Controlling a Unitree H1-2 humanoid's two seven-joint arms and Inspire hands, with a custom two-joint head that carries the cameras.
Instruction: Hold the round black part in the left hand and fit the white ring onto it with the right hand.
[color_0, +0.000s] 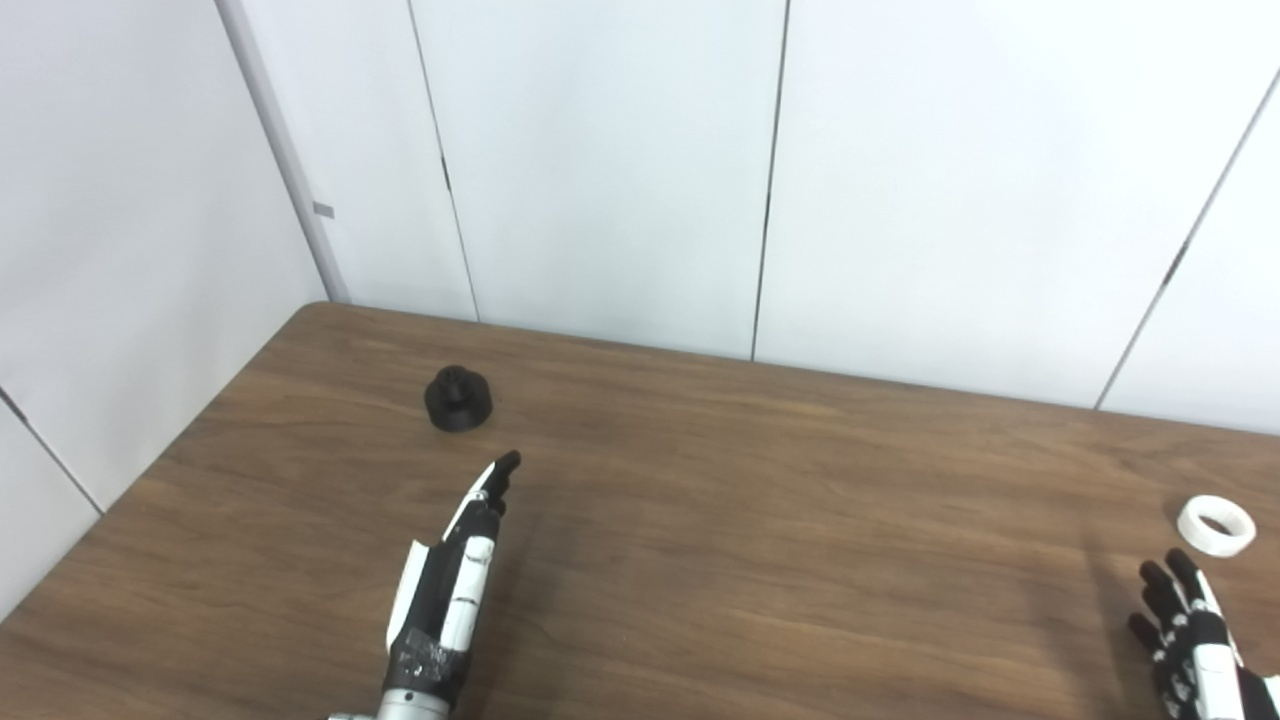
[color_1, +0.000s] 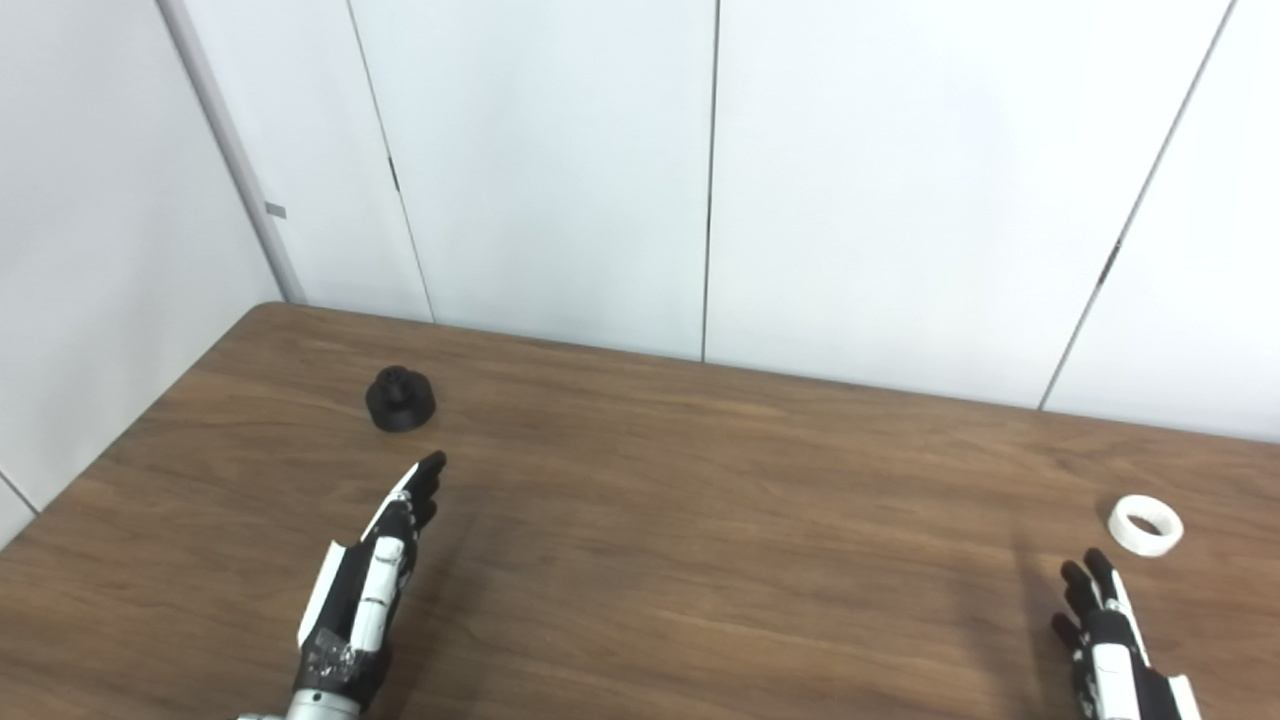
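Left hand: black-and-white robot left hand (color_0: 455, 580) reaches out flat over the table, fingers straight and together, nothing in its grasp, fingertips near the black part but clear of it.
Right hand: black-and-white right hand (color_1: 1105, 625) sits low at the right edge, fingers spread, empty, just short of the ring.
Black part: round matte-black plastic part (color_0: 459, 398), wide base with a smaller knob on top, standing on the far left of the table.
White ring: short, thick white plastic ring (color_1: 1145, 524), lying flat, hole up, far right.
Table: brown wood-grain tabletop (color_0: 760, 520), white wall panels (color_0: 600, 160) behind.
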